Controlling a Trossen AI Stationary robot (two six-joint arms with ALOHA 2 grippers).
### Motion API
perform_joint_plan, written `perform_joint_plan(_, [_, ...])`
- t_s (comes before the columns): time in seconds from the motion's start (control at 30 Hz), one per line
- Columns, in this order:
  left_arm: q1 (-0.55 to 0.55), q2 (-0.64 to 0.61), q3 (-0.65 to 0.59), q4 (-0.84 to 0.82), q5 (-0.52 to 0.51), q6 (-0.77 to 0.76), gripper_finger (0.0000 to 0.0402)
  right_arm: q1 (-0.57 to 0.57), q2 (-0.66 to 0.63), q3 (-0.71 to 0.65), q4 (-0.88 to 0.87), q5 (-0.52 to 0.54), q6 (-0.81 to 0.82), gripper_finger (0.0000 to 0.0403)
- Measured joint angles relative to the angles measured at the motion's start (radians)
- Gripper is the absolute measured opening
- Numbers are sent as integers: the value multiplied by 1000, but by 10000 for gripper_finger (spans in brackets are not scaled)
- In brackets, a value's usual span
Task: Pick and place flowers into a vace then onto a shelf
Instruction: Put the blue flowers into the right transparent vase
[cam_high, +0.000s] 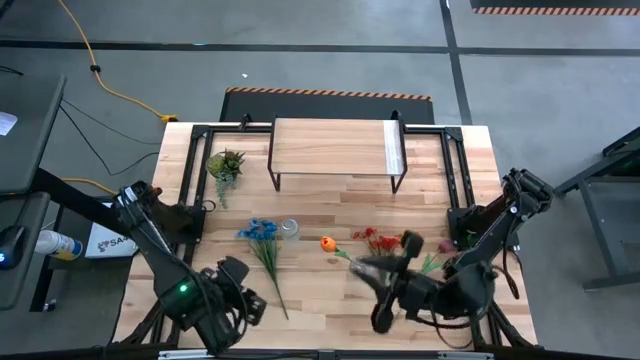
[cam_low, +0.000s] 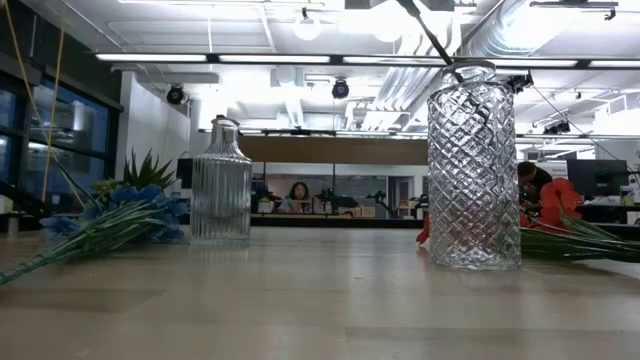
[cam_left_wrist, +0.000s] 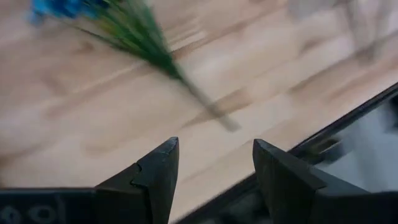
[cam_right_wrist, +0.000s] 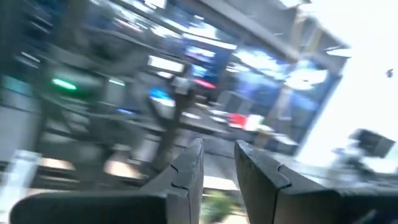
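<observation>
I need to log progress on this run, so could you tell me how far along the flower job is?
Nothing looks finished: the shelf carries nothing, and the blue flowers and red flowers lie flat on the table, with only the orange tulip in a vase. In hand: the left gripper hangs open near the blue flowers' stem end, and the right gripper holds nothing. Left: filling a vase, then shelving it.

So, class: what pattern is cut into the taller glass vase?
A diamond, criss-cross pattern covers the taller glass vase, clearest in the low view.
</observation>
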Motion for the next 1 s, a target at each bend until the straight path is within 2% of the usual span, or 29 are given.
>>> perform_joint_plan(0.07, [20,17,0,41,-27,-70,237,0,0,0,75,73,-138,83])
perform_joint_plan(0.13, [47,44,0,62,-6,-129,237,0,-2,0,132,126,-261,83])
perform_joint_plan(0.33, [138,160,0,98,150,-218,237,0,-2,0,202,192,-479,83])
perform_joint_plan(0.43, [170,199,-1,106,195,-242,237,0,-2,0,205,191,-526,83])
perform_joint_plan(0.6, [206,252,-1,127,192,-277,237,3,-17,0,206,192,-549,83])
perform_joint_plan(0.77, [217,305,-1,132,187,-310,236,22,-61,0,201,197,-551,83])
perform_joint_plan(1.0, [222,356,-1,114,239,-343,236,55,-110,0,184,216,-549,83])
